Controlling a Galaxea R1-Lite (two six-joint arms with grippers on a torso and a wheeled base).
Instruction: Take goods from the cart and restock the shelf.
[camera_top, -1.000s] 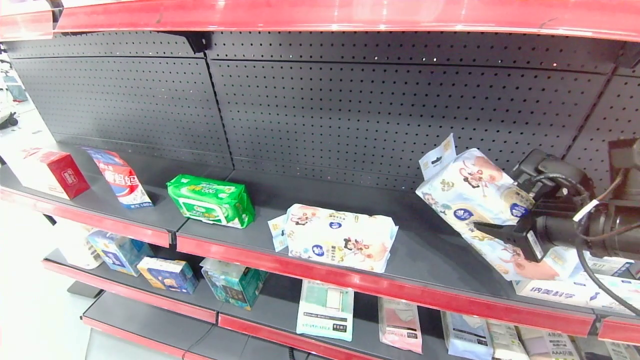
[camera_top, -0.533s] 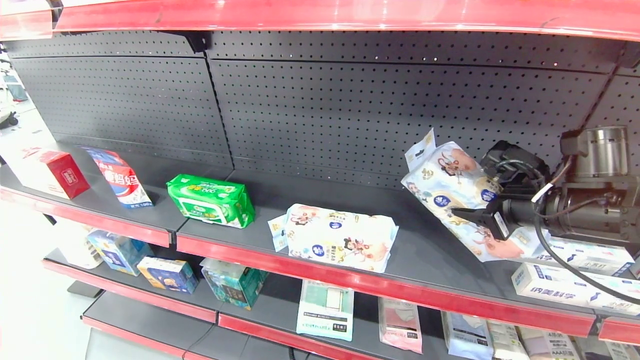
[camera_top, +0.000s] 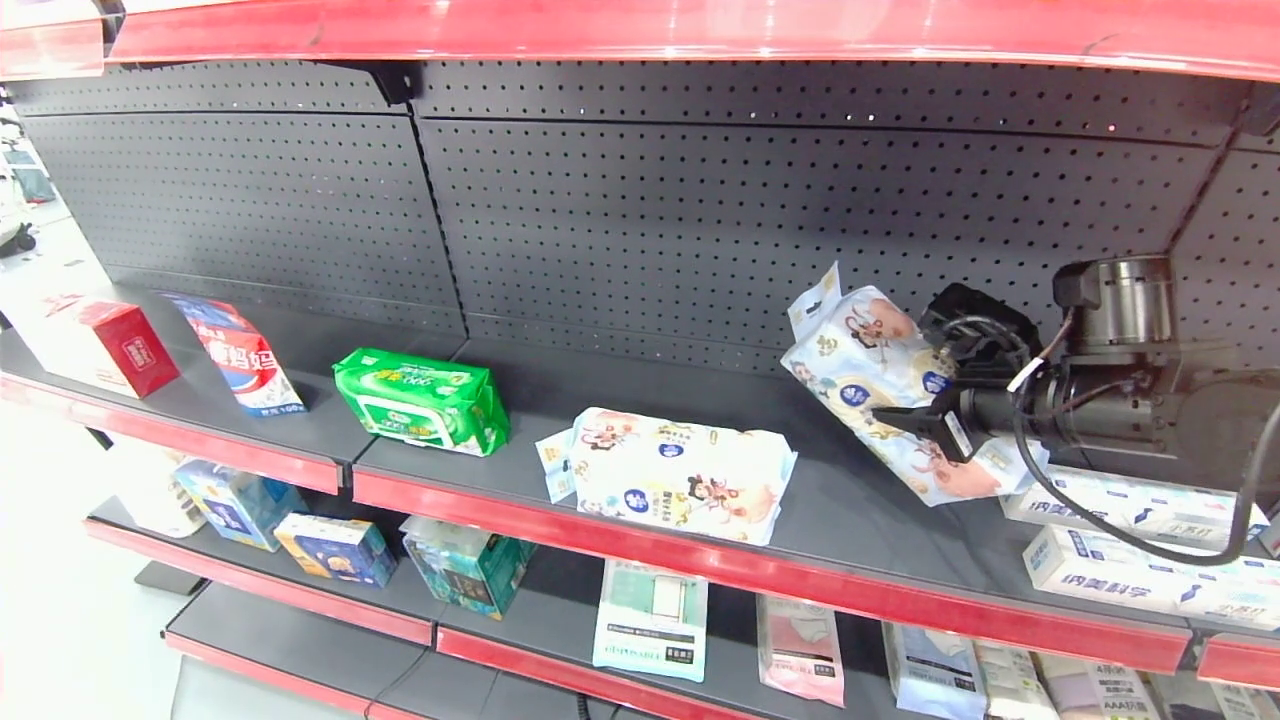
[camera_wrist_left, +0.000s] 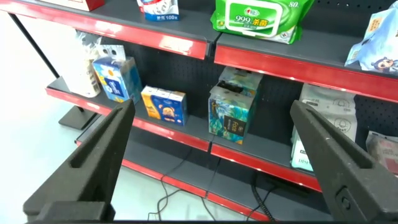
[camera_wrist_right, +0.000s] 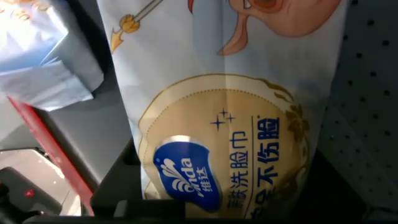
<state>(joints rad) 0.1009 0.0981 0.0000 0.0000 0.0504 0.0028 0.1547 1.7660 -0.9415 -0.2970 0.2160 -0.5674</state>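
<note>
Held pack (camera_top: 850, 360) shifted left, beside white boxes (camera_top: 1120, 582).

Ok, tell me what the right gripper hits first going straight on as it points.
Probably the white cartoon-printed soft pack lying flat on the black metal shelf, leftward of the right gripper, itself shut on a matching pack. Depth is unclear; it might pass behind.

**Cam layout**

Head cam: high, looking forward and down across the shelf (camera_top: 850, 500), mid-range. Left wrist cam: low, facing the lower tiers past the left gripper (camera_wrist_left: 211, 107); shares the green wipes pack (camera_wrist_left: 258, 18) with head. Right wrist cam: point-blank on the tilted cartoon-printed pack (camera_wrist_right: 230, 112), also in head view.
</note>
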